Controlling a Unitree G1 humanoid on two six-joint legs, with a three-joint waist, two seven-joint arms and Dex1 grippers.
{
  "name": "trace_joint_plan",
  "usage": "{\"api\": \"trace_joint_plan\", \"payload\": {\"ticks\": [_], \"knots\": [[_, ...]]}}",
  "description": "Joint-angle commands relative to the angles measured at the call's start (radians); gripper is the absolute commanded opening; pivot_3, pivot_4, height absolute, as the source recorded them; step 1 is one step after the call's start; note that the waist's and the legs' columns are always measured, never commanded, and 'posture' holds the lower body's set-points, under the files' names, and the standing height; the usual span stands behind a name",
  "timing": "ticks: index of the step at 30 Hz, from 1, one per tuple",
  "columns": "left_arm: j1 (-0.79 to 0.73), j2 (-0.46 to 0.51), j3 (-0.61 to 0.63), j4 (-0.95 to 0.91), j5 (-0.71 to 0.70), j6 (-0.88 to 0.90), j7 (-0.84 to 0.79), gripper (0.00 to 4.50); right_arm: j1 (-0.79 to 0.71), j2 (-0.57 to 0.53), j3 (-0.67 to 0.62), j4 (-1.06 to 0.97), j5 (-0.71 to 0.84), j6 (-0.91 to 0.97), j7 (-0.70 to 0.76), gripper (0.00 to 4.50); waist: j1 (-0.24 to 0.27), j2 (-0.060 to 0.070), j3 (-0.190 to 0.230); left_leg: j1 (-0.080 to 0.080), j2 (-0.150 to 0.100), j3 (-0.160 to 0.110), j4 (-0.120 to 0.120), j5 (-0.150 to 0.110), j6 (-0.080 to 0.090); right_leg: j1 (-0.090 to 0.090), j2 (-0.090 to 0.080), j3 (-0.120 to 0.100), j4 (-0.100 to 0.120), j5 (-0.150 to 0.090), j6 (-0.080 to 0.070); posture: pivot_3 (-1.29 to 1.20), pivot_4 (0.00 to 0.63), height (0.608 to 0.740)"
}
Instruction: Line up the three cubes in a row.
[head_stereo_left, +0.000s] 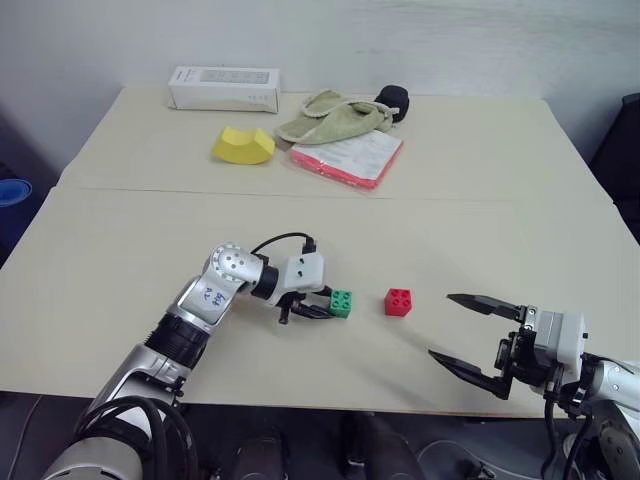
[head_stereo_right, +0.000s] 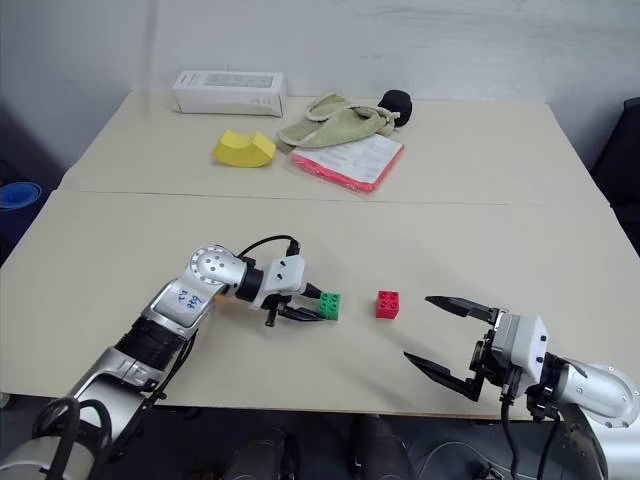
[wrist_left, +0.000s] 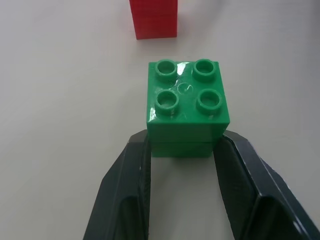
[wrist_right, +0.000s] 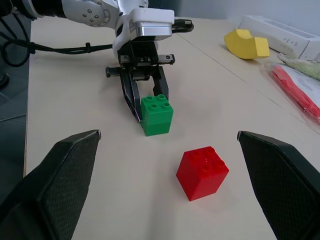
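Note:
The green cube (head_stereo_left: 341, 303) rests on the table with my left gripper (head_stereo_left: 325, 308) shut on its lower half from the left; in the left wrist view both fingers (wrist_left: 131, 170) press its sides. A short gap to its right stands the red cube (head_stereo_left: 398, 301), free on the table. My right gripper (head_stereo_left: 441, 326) hovers open near the front right edge, pointing left toward both cubes, with nothing between its wide-spread fingers (wrist_right: 65, 165).
At the back of the table lie a white box (head_stereo_left: 223, 89), a yellow curved foam block (head_stereo_left: 243, 145), a green cloth (head_stereo_left: 333, 117), a red-edged booklet (head_stereo_left: 348, 158) and a black object (head_stereo_left: 393, 101). The table's front edge (head_stereo_left: 330, 405) runs well below the cubes.

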Motion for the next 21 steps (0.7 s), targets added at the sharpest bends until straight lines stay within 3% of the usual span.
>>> {"api": "trace_joint_plan", "payload": {"ticks": [1, 7, 14, 21], "knots": [[-0.011, -0.021, -0.003, 0.021, 0.026, -0.004, 0.023, 1.45, 0.001, 0.009, -0.002, -0.033, -0.002, -0.01, -0.016, 4.5, 0.0, 0.0, 0.0, 0.0, 0.0, 0.0, 0.0, 0.0, 0.0, 0.0, 0.0, 0.0, 0.0, 0.0, 0.0, 0.0, 0.15, 0.74], [0.001, -0.022, 0.005, 0.004, 0.023, 0.022, 0.026, 1.45, -0.016, 0.013, 0.015, -0.023, -0.012, -0.012, -0.023, 4.5, -0.001, 0.0, 0.0, 0.0, 0.0, 0.0, 0.001, 0.0, 0.0, 0.0, -0.001, 0.0, 0.001, 0.0, 0.0, 0.0, 0.15, 0.74], [0.027, 0.013, 0.089, -0.119, -0.053, -0.005, 0.012, 3.56, -0.049, 0.009, 0.029, 0.003, -0.012, -0.01, -0.015, 4.5, -0.004, 0.0, 0.0, 0.0, 0.001, 0.0, 0.001, 0.0, 0.0, 0.0, 0.0, 0.0, 0.001, 0.0, 0.0, 0.0, 0.15, 0.74], [0.073, 0.14, 0.211, -0.255, -0.176, -0.007, -0.092, 3.56, -0.09, 0.002, 0.043, 0.054, -0.009, -0.011, 0.021, 4.5, -0.006, 0.0, 0.0, 0.0, 0.001, 0.0, 0.001, 0.0, 0.0, 0.0, 0.0, 0.0, 0.002, 0.0, 0.0, 0.0, 0.15, 0.74]]}}
